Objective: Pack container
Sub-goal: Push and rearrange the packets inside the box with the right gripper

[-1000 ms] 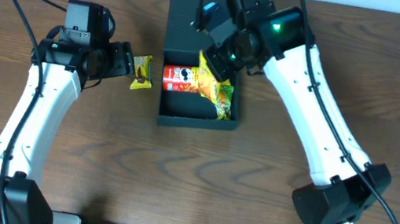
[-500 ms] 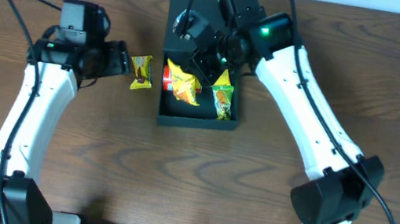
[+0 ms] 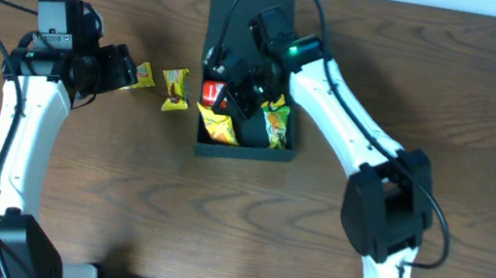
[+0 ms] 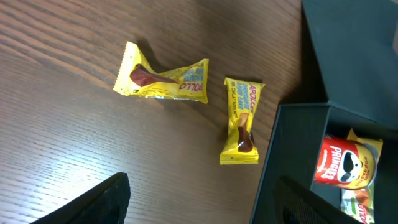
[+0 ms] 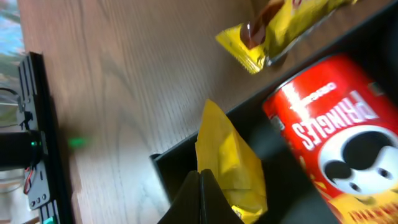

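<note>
Right claw [image 5: 200, 182]: clenched, tips meeting on the edge of a yellow bag [image 5: 231, 163]; it looks pinched, not just touched. The claw is above the box [image 3: 245, 146], at its left side. The bag straddles the box's left wall, part in and part over the table.

Box: dark, lid flap open at the far side, centre of the table. Inside are a red chip can [image 5: 329, 140] on its side at the far left and a green-yellow packet [image 3: 275, 123] against the right wall. The floor at the front is mostly bare.

Left claw [image 4: 202, 185]: released, wide, nothing between the fingers. It hovers over the table left of the box.

Two yellow candy wrappers lie on the wood between this claw and the box. The near wrapper [image 4: 163, 81] is just off the fingertips, long axis pointing roughly toward the box. The far wrapper [image 4: 241, 121] is just beside the box's left wall, long axis along it.

Judgement: the left arm is the nearer one for both wrappers, and the box lies to its right. The bag needs shifting inward before release.
</note>
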`<state>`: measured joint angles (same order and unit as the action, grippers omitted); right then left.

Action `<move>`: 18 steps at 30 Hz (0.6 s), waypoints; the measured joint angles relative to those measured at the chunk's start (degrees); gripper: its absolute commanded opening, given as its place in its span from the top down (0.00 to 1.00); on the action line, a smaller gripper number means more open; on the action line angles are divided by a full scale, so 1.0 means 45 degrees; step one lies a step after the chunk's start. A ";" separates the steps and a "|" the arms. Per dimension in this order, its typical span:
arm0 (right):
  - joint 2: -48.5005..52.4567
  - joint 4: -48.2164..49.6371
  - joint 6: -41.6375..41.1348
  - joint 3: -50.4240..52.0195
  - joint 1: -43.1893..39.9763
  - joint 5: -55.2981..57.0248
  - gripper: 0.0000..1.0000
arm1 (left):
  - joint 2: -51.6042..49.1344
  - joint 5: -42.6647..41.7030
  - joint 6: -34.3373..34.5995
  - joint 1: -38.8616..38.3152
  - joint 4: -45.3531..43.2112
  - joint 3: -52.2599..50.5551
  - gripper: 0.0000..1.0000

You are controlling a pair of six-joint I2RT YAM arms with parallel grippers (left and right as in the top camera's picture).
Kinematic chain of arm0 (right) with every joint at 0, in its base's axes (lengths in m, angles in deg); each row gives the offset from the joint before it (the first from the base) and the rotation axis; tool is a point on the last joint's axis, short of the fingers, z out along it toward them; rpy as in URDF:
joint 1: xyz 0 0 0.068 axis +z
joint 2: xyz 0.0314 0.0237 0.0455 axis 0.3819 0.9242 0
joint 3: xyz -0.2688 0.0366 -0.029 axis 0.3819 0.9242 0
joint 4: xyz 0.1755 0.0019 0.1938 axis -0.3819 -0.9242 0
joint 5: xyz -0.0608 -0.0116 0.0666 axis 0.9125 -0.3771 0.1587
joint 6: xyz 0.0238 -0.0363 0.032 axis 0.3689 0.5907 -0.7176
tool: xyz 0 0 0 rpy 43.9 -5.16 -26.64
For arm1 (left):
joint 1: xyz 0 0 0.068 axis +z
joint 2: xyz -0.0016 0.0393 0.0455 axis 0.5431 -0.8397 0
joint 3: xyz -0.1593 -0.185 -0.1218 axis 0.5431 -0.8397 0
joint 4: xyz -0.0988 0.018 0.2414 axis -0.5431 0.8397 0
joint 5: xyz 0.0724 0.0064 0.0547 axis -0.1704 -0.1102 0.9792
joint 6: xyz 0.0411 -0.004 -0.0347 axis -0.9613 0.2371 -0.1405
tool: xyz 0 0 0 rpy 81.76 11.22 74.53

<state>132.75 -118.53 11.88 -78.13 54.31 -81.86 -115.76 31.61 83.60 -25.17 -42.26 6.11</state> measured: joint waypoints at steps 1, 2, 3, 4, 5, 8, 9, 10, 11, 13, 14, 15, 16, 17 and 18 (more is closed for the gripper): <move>0.0199 0.0087 -0.0117 0.0000 0.0058 -0.0068 0.99 | 0.0000 -0.0029 0.0000 0.0000 0.0005 0.0000 0.25; 0.0374 0.0165 -0.0223 0.0005 0.0107 -0.0126 0.98 | 0.0000 -0.0034 0.0000 0.0000 0.0010 0.0000 0.25; 0.0578 0.0345 -0.0452 0.0005 0.0170 -0.0112 0.99 | 0.0000 -0.0029 0.0000 0.0000 0.0015 0.0000 0.25; 0.0704 0.0432 -0.0607 0.0005 0.0214 -0.0107 0.99 | 0.0000 -0.0034 0.0000 0.0000 0.0039 0.0000 0.25; 0.0850 0.0510 -0.0835 0.0005 0.0243 -0.0015 0.98 | 0.0000 -0.0034 0.0000 0.0000 0.0073 0.0000 0.25; 0.1141 0.0583 -0.1302 0.0024 0.0287 0.0471 0.99 | 0.0000 -0.0034 -0.0044 0.0000 0.0175 0.0000 0.25; 0.1161 0.0578 -0.1418 0.0034 0.0287 0.0656 0.99 | 0.0000 -0.0034 -0.0058 0.0000 0.0209 0.0000 0.25; 0.1161 0.0583 -0.1520 0.0049 0.0287 0.0801 0.99 | 0.0000 -0.0034 -0.0087 0.0000 0.0214 0.0000 0.25; 0.1156 0.0583 -0.1593 0.0049 0.0287 0.0903 0.98 | 0.0000 -0.0034 -0.0092 0.0000 0.0214 0.0000 0.25; 0.1156 0.0588 -0.1695 0.0049 0.0287 0.1049 0.99 | 0.0000 -0.0034 -0.0092 0.0000 0.0214 0.0000 0.25; 0.1156 0.0549 -0.1744 0.0049 0.0287 0.1088 0.99 | 0.0000 -0.0034 -0.0092 0.0000 0.0214 0.0000 0.25; 0.1156 0.0452 -0.1778 0.0034 0.0287 0.1107 0.99 | 0.0000 -0.0034 -0.0092 0.0000 0.0214 0.0000 0.25; 0.1156 0.0228 -0.1821 -0.0083 0.0287 0.1132 0.99 | 0.0000 -0.0034 -0.0092 0.0000 0.0219 0.0000 0.25; 0.1141 0.0058 -0.1836 -0.0185 0.0287 0.1151 0.99 | 0.0000 -0.0034 -0.0097 0.0000 0.0219 0.0000 0.25; 0.1107 -0.0223 -0.1841 -0.0350 0.0287 0.1243 0.99 | 0.0000 -0.0034 -0.0107 0.0000 0.0219 0.0000 0.25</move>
<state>137.73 -119.54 3.60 -79.71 55.60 -76.27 -115.76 31.45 83.11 -25.17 -41.27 6.11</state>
